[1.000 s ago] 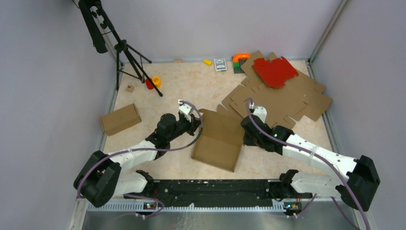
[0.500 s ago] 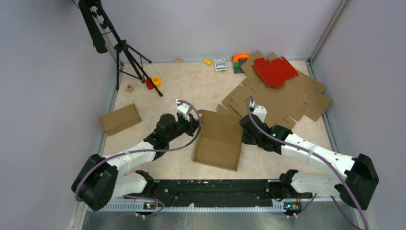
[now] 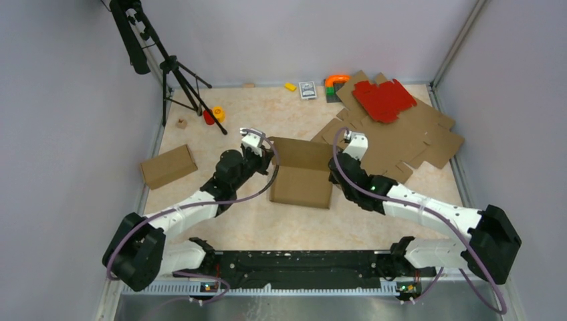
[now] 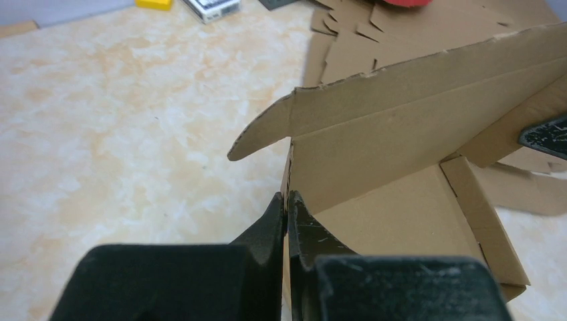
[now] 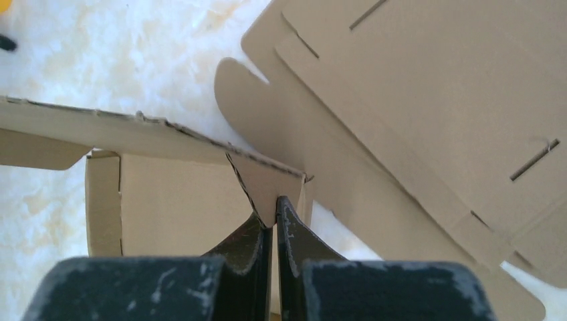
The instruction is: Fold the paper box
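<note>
mid-counter (image 3: 220, 127), between the two arms: the paper box (image 3: 302, 180), plain brown cardboard, half formed, base flat, rear panel upright along the far edge, a rounded tab jutting from that panel's left end. at the box's left rear corner: the left end effector (image 4: 286, 200), closed to a thin slit, pinching the top edge of the left side wall. at the right rear corner: the right end effector (image 5: 274, 207), likewise clamped tight, gripping a pointed flap at the junction of side wall and rear panel. low side walls along the base in both wrist views.

just beyond and to the right: flat cardboard sheets (image 3: 408, 144) with slots and flaps, overlapping, the nearest just beside the box's right side; touching or not, cannot tell. on top of that pile, toward the far right corner: a red die-cut sheet (image 3: 384, 100). near the left edge: a small closed cardboard box (image 3: 168, 166). at the far left: a black tripod (image 3: 177, 73). along the far edge: a card deck (image 3: 307, 89) and a yellow block (image 3: 290, 86).
</note>
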Controlling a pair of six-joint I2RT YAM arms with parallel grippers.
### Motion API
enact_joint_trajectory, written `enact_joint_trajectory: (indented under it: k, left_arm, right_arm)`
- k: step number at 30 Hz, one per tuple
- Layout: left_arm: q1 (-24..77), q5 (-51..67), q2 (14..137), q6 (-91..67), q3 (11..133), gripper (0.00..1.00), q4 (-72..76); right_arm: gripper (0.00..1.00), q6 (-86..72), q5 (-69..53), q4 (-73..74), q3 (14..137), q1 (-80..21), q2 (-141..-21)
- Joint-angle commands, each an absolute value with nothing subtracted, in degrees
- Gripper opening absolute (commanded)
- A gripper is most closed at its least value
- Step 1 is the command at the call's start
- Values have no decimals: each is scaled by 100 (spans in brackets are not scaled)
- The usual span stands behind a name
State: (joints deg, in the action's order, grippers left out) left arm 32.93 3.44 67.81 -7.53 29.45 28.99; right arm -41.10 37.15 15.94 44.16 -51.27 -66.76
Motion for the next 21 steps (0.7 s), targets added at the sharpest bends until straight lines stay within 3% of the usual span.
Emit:
enact_joint_trajectory:
  k: [1,9,21]
  left_arm:
    - [3090,311,7107,-542,2802,0,3696]
    - [3069,454,7637,-1079,2561,0,4454]
    - [3224,568,8123,-1877,1928,0,5444]
  right_arm:
    - [0,-3576,4377,-434,4279,-5184,-6942]
    - [0,-3619,4324,-1255,3941,-5177,-7565]
    - [0,-3846,4117,-1417,3280,-5194,-7389]
